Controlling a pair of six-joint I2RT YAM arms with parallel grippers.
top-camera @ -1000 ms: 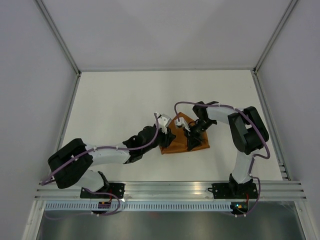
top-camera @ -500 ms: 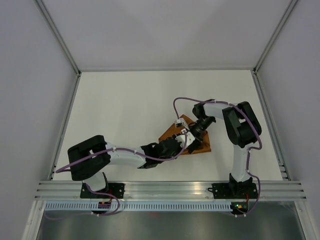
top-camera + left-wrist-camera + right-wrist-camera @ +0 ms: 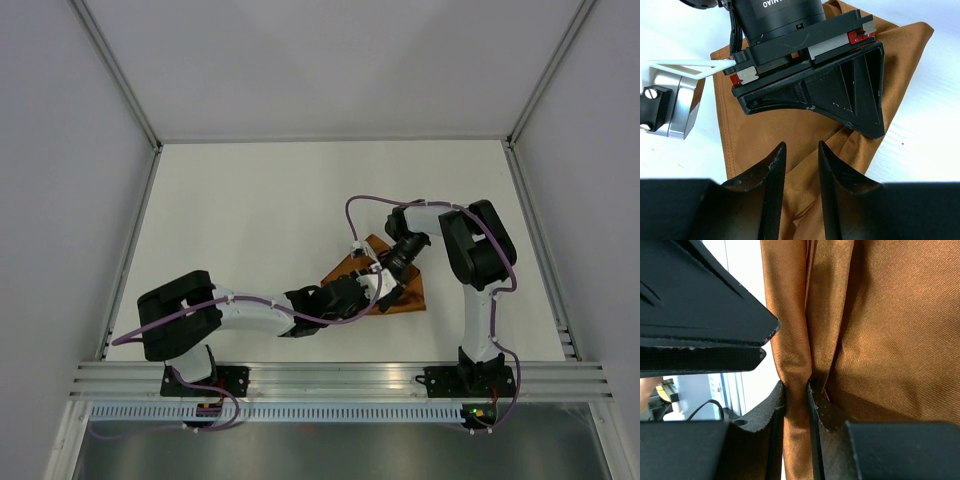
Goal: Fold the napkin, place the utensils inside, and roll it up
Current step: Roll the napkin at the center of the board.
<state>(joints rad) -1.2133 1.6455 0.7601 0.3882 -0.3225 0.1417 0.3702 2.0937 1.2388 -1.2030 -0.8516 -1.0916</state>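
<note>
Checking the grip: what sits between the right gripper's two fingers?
A bunched fold of the napkin, clamped by the right gripper, as the right wrist view shows.

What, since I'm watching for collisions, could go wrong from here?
The jaws of the right gripper pinch only a narrow fold of the napkin; it may slip out. The left gripper sits very close to the right one over it, so they might collide or pull the fold undone.

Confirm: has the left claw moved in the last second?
Yes. The left claw has shifted right along the near rail and somewhat closer to it, ending over the napkin.
</note>
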